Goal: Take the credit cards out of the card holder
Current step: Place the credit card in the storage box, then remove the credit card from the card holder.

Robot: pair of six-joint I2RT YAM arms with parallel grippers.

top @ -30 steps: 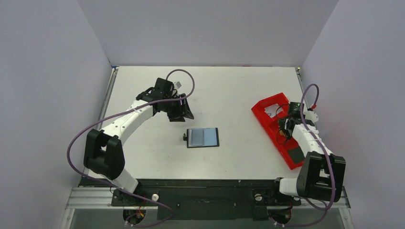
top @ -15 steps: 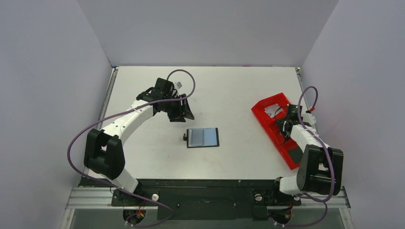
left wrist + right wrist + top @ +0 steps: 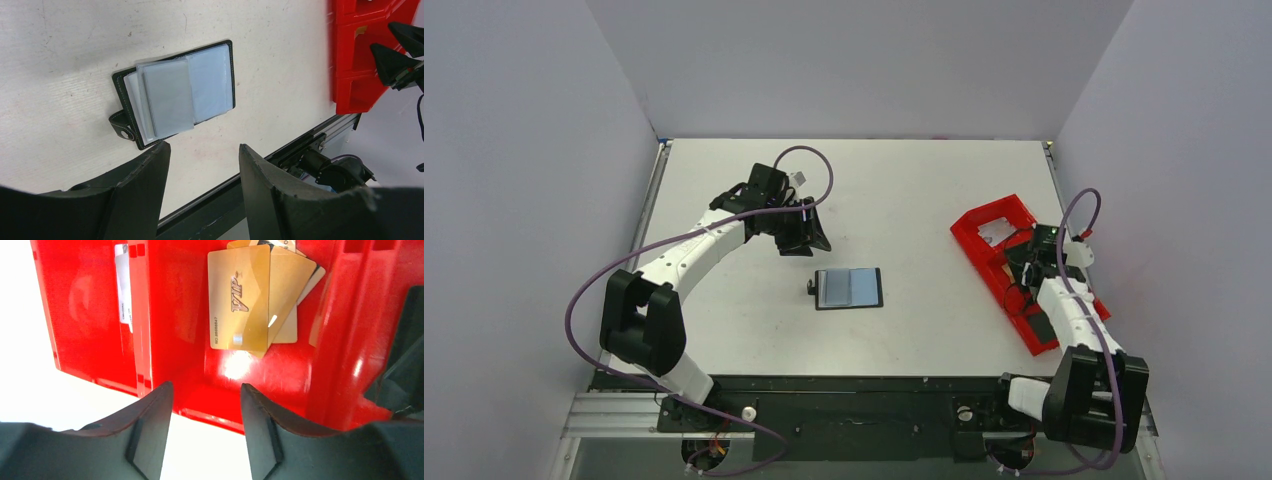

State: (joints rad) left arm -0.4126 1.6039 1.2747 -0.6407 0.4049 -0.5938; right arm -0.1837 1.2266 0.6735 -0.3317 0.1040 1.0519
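Note:
The card holder (image 3: 849, 288) lies open and flat mid-table, black-edged with clear blue-grey sleeves (image 3: 180, 92) and its small tab (image 3: 120, 125) at the left. My left gripper (image 3: 811, 238) hovers just behind it, open and empty, and its fingertips (image 3: 150, 165) frame bare table in the left wrist view. My right gripper (image 3: 1022, 262) is over the red tray (image 3: 969, 222), also open and empty. In the tray compartment beyond its fingers lie several gold credit cards (image 3: 247, 300), fanned in a loose pile. A white card (image 3: 122, 285) sits in the neighbouring compartment.
The red tray (image 3: 165, 315) has raised dividers between its compartments and sits at the table's right side, close to the right wall. The dark front rail (image 3: 280, 155) runs along the near table edge. Grey walls close in the table on three sides.
My right gripper went from shut to open, and its wrist swung right and a little nearer over the red tray. The left arm and the card holder have not moved.

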